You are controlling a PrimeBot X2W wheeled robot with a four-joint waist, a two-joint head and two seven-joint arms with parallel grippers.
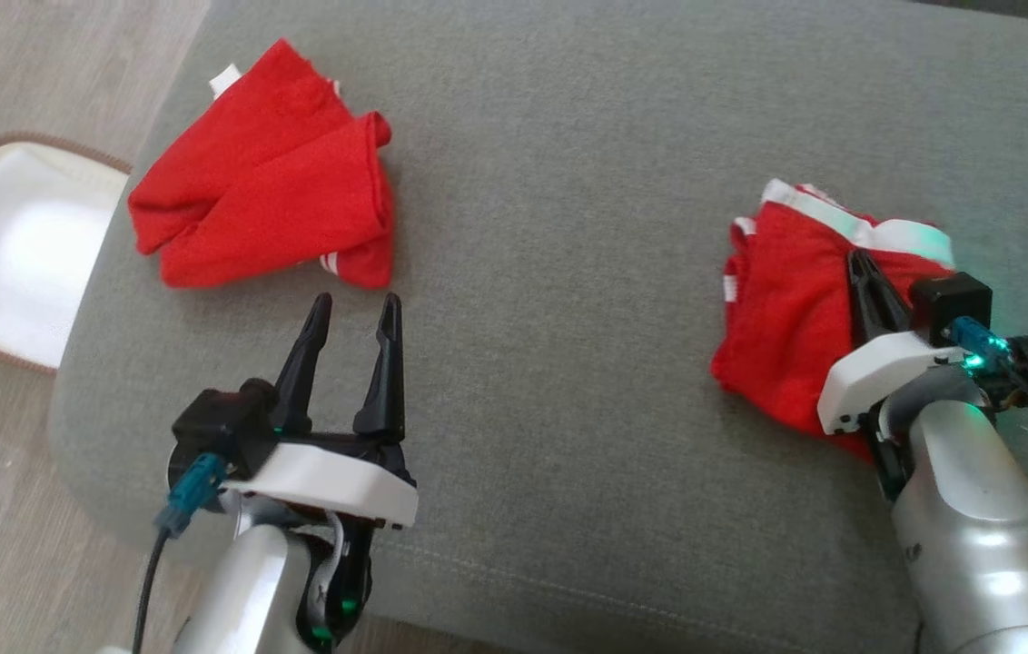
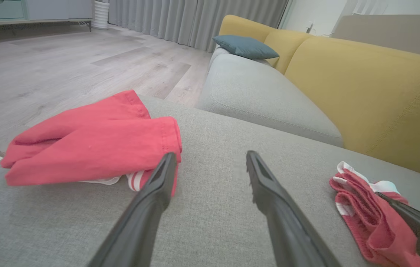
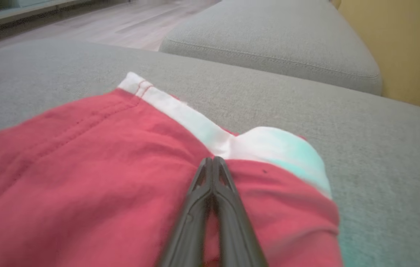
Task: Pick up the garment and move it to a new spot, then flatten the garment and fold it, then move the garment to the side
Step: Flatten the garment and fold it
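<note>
Your right claw (image 3: 213, 159) is pressed together, pinching a pucker of the red garment (image 1: 777, 300) just below its white band (image 1: 877, 232). That garment lies bunched at the right of the grey cushion (image 1: 568, 182). Your left claw (image 1: 357, 302) hangs spread and empty, tips just beside a folded red cloth (image 1: 269, 182) at the cushion's left edge, well apart from the garment.

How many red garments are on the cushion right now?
2. The left garment lies just ahead of the open left gripper; the right garment lies under the shut right gripper, both on the cushion.
</note>
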